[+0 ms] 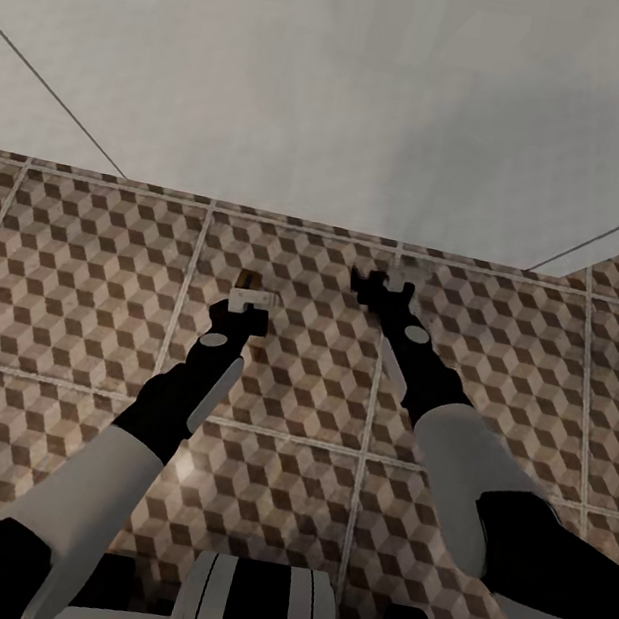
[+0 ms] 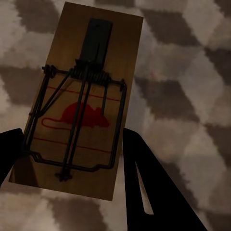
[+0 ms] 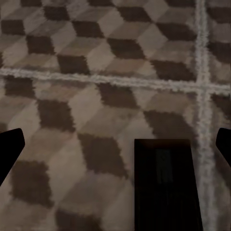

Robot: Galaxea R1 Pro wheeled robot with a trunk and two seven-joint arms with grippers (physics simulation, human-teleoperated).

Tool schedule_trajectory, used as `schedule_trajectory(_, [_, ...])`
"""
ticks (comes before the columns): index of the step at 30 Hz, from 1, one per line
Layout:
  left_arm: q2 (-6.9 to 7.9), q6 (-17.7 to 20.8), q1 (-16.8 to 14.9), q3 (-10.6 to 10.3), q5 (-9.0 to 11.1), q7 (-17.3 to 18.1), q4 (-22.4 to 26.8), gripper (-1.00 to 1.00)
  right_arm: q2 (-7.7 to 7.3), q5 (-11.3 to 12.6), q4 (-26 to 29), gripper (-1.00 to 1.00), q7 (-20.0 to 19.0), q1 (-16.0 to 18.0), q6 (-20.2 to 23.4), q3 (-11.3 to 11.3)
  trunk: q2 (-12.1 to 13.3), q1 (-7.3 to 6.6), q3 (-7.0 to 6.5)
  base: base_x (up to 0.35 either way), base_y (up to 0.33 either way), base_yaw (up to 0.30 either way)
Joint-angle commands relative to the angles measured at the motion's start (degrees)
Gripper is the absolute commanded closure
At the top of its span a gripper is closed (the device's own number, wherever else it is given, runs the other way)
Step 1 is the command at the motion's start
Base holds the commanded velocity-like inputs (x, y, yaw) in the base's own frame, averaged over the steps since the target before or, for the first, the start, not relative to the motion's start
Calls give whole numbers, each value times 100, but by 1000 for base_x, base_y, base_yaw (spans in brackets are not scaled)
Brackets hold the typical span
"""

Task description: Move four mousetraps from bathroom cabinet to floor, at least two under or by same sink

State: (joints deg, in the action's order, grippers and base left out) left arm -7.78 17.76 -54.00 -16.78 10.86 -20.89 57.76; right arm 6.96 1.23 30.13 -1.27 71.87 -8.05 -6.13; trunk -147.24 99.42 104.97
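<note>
A tan wooden mousetrap (image 2: pixel 82 96) with a dark wire spring and a red mouse mark sits between my left gripper's (image 2: pixel 72 161) two black fingers, which press on its long edges. It hangs over the cube-patterned bathroom floor (image 2: pixel 192 96). In the head view the mousetrap (image 1: pixel 249 285) shows at the tip of the left gripper (image 1: pixel 247 305), low over the bathroom floor (image 1: pixel 81 279). My right gripper (image 1: pixel 384 287) is open, its fingers spread wide in the right wrist view (image 3: pixel 115 147). A dark flat rectangle (image 3: pixel 166 185) lies between them on the tiles; I cannot tell what it is. The cabinet is out of view.
A pale white wall or panel (image 1: pixel 348 93) rises just beyond both grippers and meets the floor along a straight edge. Light grout lines (image 1: pixel 372 402) cross the tiles. Patterned floor stretches to either side. My own base (image 1: pixel 246 613) shows at the bottom.
</note>
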Motion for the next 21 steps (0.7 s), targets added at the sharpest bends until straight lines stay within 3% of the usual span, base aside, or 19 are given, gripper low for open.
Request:
schedule_trajectory(1, [4,28,-9,-18,34,-56,3,100,-1,12,-4,-100,-13,-12,-24,-2,-1,-1,3,0,0,0])
schedule_trajectory(6, [6,51,-156,-15,38,-56,-131,100,-2,16,-4,-100,-13,-56,-55,-2,-1,-1,3,0,0,0])
schedule_trajectory(14, [27,61,-783,2,42,-56,-965,100,0,17,1,-100,-13,-138,-67,-2,-1,-1,3,0,0,0])
schedule_trajectory(21, [30,61,-1137,19,45,-56,-1423,100,6,17,6,-100,-13,-186,-192,-2,-1,-1,3,0,0,0])
